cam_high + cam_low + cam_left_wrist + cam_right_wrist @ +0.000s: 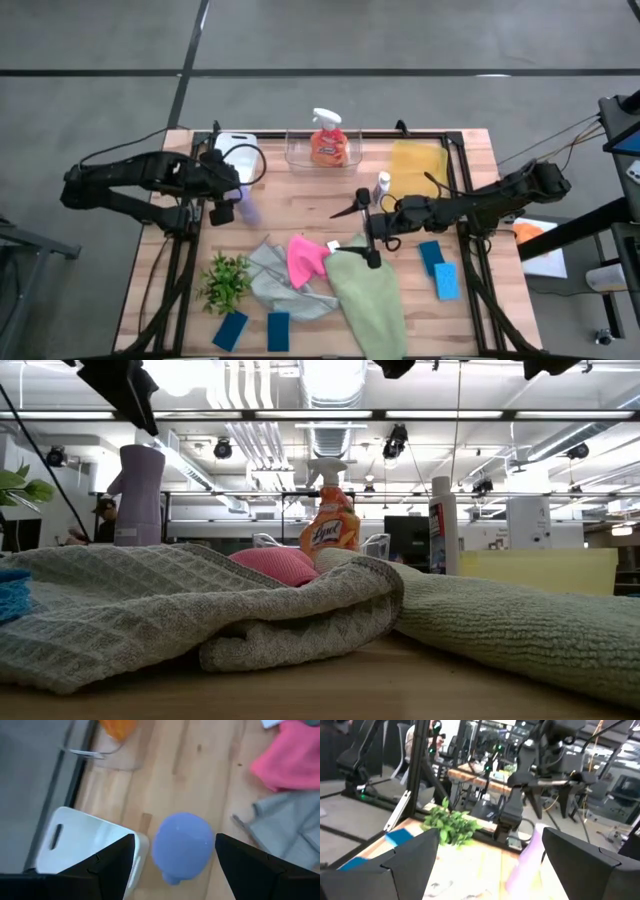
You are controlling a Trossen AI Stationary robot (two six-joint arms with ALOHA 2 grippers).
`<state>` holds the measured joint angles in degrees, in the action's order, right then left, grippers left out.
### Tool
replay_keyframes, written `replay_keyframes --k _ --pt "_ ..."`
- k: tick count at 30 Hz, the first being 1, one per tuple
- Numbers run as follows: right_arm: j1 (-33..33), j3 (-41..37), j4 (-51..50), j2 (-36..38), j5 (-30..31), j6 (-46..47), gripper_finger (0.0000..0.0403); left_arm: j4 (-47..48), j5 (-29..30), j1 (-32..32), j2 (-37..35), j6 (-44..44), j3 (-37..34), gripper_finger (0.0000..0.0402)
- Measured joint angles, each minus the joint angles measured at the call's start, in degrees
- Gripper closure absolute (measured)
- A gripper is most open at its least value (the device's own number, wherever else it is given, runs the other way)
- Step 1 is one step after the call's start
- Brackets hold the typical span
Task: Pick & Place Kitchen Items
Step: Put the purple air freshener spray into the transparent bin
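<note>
Left gripper point(175, 857) over the purple bottle point(182, 845), fingers spread, nothing gripped.

We see the bottle standing upright on the table's point(470, 150) left side, just beside the white tray point(232, 146). Right gripper point(366, 225) sits mid-table, fingers apart and empty, above the far edge of the pink cloth point(304, 258) and green cloth point(368, 290); grey cloth point(278, 284) lies to their left. Orange spray bottle point(331, 526) reads "Lysol" and stands in the clear tray point(296, 155) at the far edge. Small white bottle point(382, 184) has label text we can't read. Blue sponges point(440, 270): two on the near left, two on the right.
</note>
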<state>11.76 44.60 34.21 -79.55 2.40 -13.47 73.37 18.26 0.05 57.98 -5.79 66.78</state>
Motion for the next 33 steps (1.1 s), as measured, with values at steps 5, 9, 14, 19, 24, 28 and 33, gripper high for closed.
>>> replay_keyframes --k 5,9,14,19,24,28,33 --pt "0.51 0.00 -2.08 -0.17 -0.19 0.81 0.0044 0.74 -2.15 0.02 1.48 0.86 -0.48 0.0118" --pt "0.77 0.00 -2.50 -0.06 -0.49 0.85 0.0044 1.52 -2.25 0.04 2.29 0.84 -0.50 0.0118" --pt "0.98 0.02 -3.03 -0.03 -0.90 1.40 0.0044 1.48 -2.25 0.39 2.27 0.84 -0.52 0.0118" --pt "1.10 0.02 -3.08 -0.09 -0.93 1.52 0.0044 1.33 -2.24 1.60 2.29 1.43 -0.67 0.0118" --pt "1.21 0.02 -3.39 -0.07 -1.36 1.53 0.0044 0.97 -2.51 3.47 2.23 2.45 -1.59 0.0118" --pt "1.26 0.02 -3.50 -0.04 -1.51 1.53 0.0044 -1.18 -5.00 4.55 2.30 3.71 -2.94 0.0118" --pt "1.26 0.06 -3.72 -0.04 -1.49 1.55 0.0044 -0.99 -7.00 5.18 2.31 4.70 -4.39 0.0118"
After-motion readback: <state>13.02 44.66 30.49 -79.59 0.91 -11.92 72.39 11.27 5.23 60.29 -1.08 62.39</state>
